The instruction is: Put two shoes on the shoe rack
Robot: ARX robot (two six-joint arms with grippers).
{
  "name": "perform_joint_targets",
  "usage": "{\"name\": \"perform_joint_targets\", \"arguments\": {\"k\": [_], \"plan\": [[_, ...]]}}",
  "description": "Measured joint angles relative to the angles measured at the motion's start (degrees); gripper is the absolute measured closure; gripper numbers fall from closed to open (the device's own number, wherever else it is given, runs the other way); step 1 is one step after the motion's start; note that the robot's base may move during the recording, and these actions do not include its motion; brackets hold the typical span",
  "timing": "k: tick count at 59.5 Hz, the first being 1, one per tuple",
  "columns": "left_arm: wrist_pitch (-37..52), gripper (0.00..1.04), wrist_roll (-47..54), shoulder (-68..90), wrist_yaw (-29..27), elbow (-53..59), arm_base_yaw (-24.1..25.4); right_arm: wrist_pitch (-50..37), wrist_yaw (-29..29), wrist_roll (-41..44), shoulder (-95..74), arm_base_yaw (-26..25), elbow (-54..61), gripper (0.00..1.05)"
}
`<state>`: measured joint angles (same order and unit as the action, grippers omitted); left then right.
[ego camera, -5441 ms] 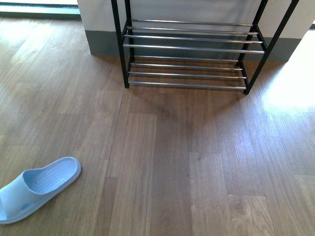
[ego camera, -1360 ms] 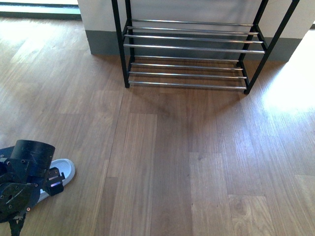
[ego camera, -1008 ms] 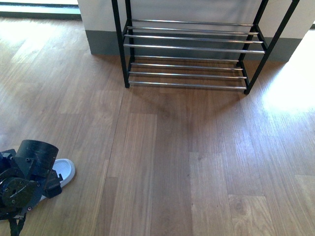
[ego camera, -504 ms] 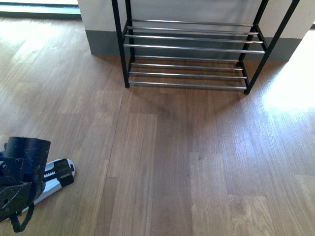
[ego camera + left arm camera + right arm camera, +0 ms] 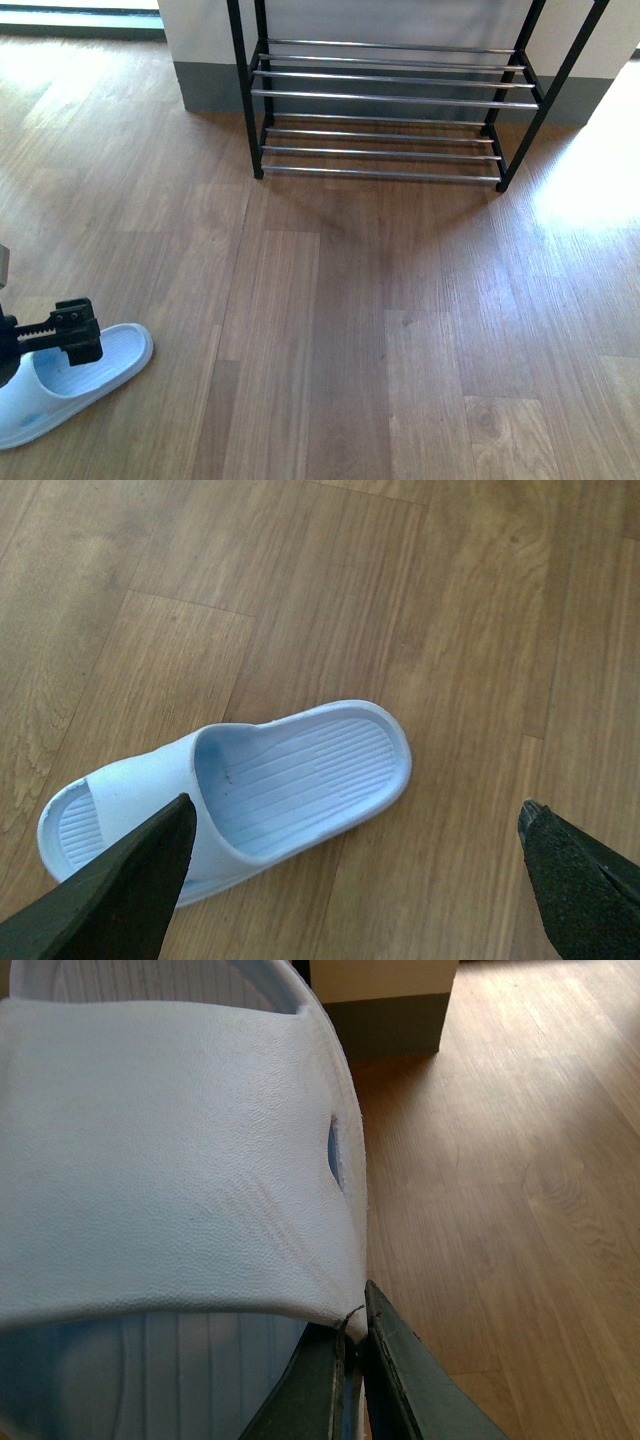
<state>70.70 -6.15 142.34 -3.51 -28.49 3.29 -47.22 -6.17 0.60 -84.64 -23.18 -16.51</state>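
Observation:
The shoes here are light blue slide slippers. One slipper [image 5: 75,380] lies on the wood floor at the lower left of the front view, heel end toward the rack. My left gripper [image 5: 355,802] hangs above it, open, with one finger [image 5: 130,880] over the slipper [image 5: 250,790] strap side and the other over bare floor past its heel. The second slipper [image 5: 170,1160] fills the right wrist view, with my right gripper [image 5: 355,1328] shut on the edge of its strap. The shoe rack [image 5: 390,95] stands at the far wall, its chrome rods bare.
Wood plank floor [image 5: 400,330] stretches between the slipper and the rack. A white wall with a grey base [image 5: 205,85] runs behind the rack. In the right wrist view a grey-based block [image 5: 385,1010] stands on the floor beyond the held slipper.
The left arm's black wrist, which covered most of the floor slipper, has slid out of the front view to the left; only a toothed finger part remains over it.

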Motion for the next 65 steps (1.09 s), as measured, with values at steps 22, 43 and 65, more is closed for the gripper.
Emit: {"name": "perform_joint_targets", "arguments": {"k": [22, 43, 65], "plan": [[-0.5, 0.09, 3.3, 2.1, 1.2, -2.2, 4.0, 0.0, 0.1, 0.0, 0.0, 0.0, 0.0, 1.03], [-13.9, 0.09, 2.3, 17.5, -5.7, -18.5, 10.6, 0.0, 0.1, 0.0, 0.0, 0.0, 0.0, 1.03], [-22.1, 0.09, 1.6, 24.0, -7.2, -31.9, 10.2, 0.0, 0.1, 0.0, 0.0, 0.0, 0.0, 1.03]]}}
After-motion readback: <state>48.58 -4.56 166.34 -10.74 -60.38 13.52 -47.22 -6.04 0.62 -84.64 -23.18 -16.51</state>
